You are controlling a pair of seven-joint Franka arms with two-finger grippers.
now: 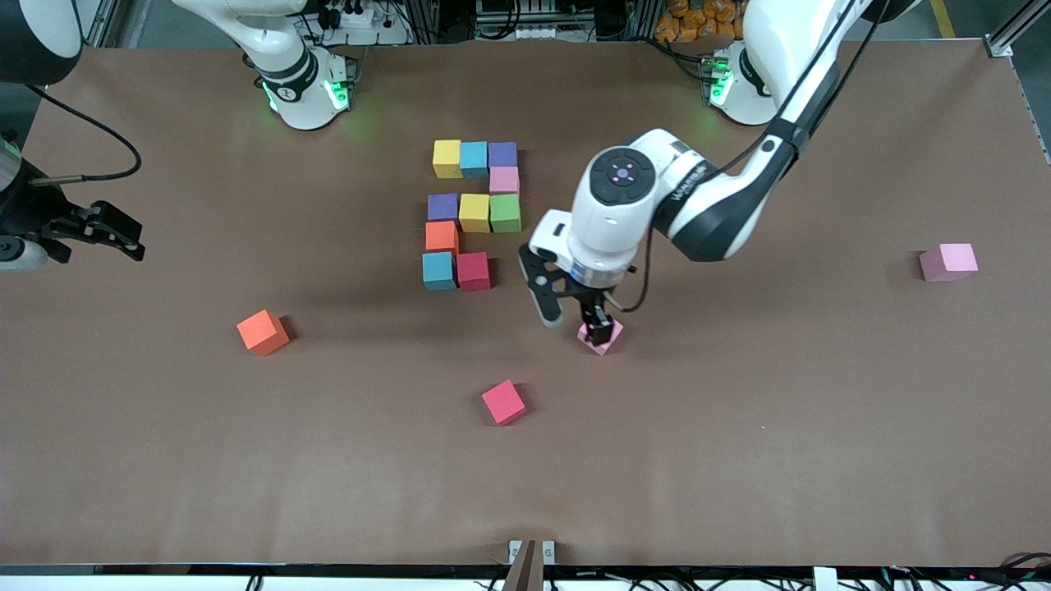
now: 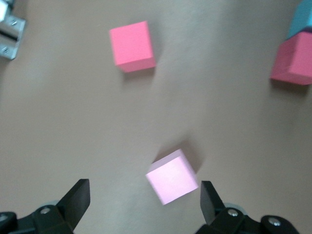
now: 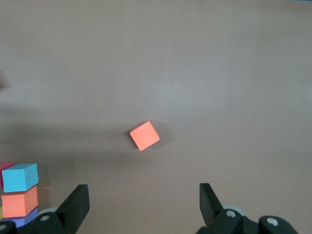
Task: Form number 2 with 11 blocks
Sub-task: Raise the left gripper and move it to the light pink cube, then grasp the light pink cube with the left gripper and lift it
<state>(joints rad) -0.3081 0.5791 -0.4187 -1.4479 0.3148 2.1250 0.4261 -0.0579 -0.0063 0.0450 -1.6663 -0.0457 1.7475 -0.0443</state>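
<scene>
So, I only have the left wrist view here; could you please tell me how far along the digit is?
Observer: Ten cubes are placed in the number 2; the bottom row has only the light blue cube and a red cube, so its last spot is bare.
Operator: Thank you. Where is the right gripper?
Observer: The right gripper waits open at the right arm's end of the table.
Operator: Any loose cubes I can't see?
Observer: Yes, an orange cube toward the right arm's end, and a pink cube toward the left arm's end.
</scene>
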